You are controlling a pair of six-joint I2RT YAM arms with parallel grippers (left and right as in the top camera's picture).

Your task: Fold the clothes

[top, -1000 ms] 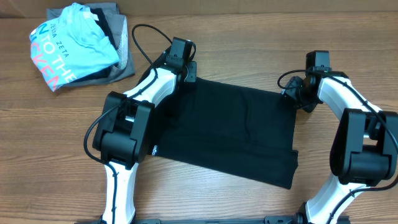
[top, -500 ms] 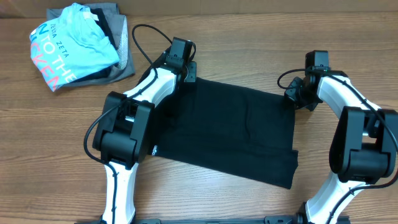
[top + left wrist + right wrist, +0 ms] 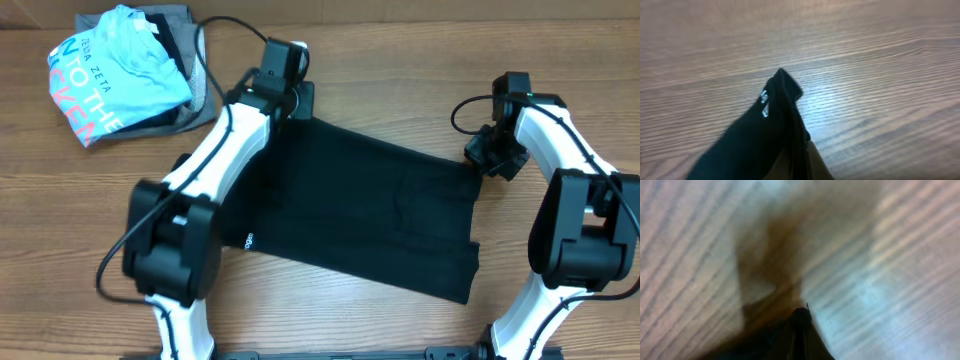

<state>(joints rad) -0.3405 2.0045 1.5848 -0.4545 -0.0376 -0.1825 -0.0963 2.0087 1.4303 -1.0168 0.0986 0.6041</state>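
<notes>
The clothes, a black T-shirt [image 3: 360, 215], lie spread in the middle of the wooden table, with a small white logo [image 3: 248, 240] at the near-left edge. My left gripper [image 3: 290, 103] is shut on the shirt's far-left corner. In the left wrist view that black fabric [image 3: 782, 110] pokes out between the fingers [image 3: 817, 162], with white marks [image 3: 763, 97] on it. My right gripper [image 3: 482, 160] is shut on the far-right corner. The right wrist view is blurred, but a dark tip of cloth [image 3: 800, 316] shows pinched in the jaws.
A pile sits at the table's back left: a light blue tee [image 3: 110, 75] on top of grey folded garments [image 3: 192, 60]. The left arm's black cable [image 3: 215, 45] loops beside that pile. Both arm bases stand at the near edge.
The right gripper has shut on the far-right corner and shifted slightly right. The left arm has swung up and back with its corner, and the shirt's far edge is drawn out between them.
</notes>
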